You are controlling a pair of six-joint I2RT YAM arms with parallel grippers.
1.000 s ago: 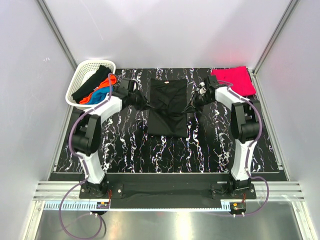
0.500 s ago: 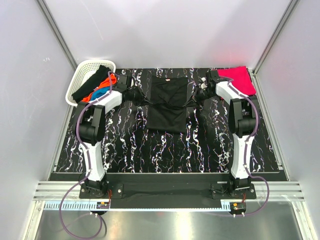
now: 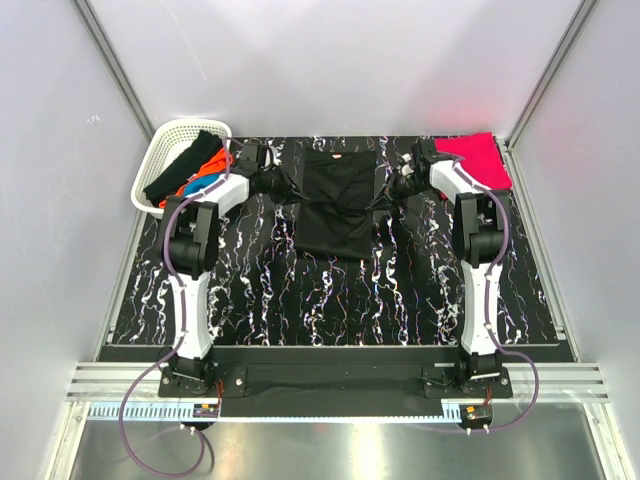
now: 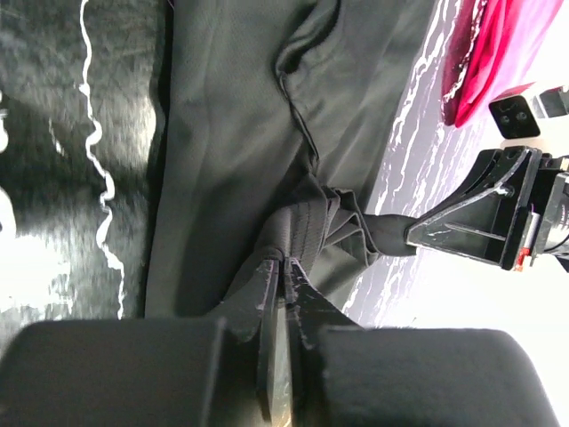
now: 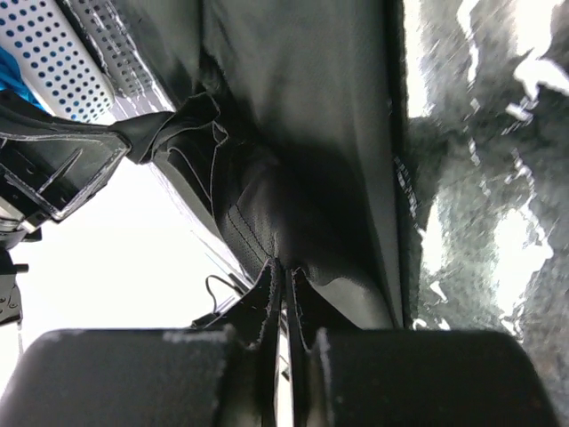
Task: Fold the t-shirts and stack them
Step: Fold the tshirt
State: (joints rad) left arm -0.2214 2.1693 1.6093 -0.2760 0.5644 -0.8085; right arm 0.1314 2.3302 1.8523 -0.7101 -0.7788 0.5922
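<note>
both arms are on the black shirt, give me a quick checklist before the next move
1. Left gripper pinching the black t-shirt: ok, shut on a bunched fold.
2. Right gripper pinching it too: ok, shut on the opposite side.
3. Cloth lying smooth: not ok, creased and gathered toward both grips.
4. Layers caught in each pinch: cannot tell.
5. Stack spot: ok, the pinkish-red t-shirt lies folded at the far right corner.
6. Basket apart from the black t-shirt: ok.
</note>
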